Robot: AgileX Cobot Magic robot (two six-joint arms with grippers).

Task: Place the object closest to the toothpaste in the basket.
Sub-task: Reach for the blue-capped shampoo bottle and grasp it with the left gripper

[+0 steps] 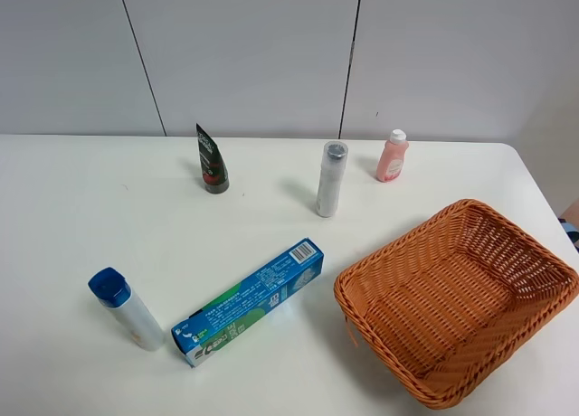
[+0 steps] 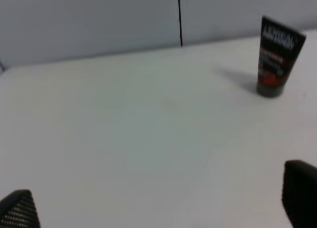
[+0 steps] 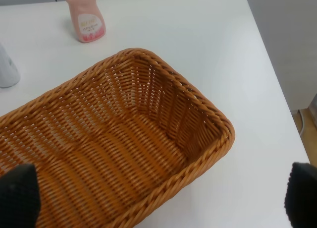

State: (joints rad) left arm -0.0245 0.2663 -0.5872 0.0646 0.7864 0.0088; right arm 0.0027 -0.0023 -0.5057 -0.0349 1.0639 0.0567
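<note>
A white worktop [image 1: 90, 217] seen from above. A white bottle with a blue cap [image 1: 128, 309] stands near the front-left corner, just beside one end of the toothpaste box [image 1: 249, 300]. A wicker basket [image 1: 511, 240] sits at the front-right corner. Along the back edge stand a black tube [image 1: 212, 161], a grey-capped bottle [image 1: 332, 178] and a pink bottle [image 1: 393, 156]. The left fingers [image 2: 299, 193] and right fingers [image 3: 17, 198] are spread wide, holding nothing.
</note>
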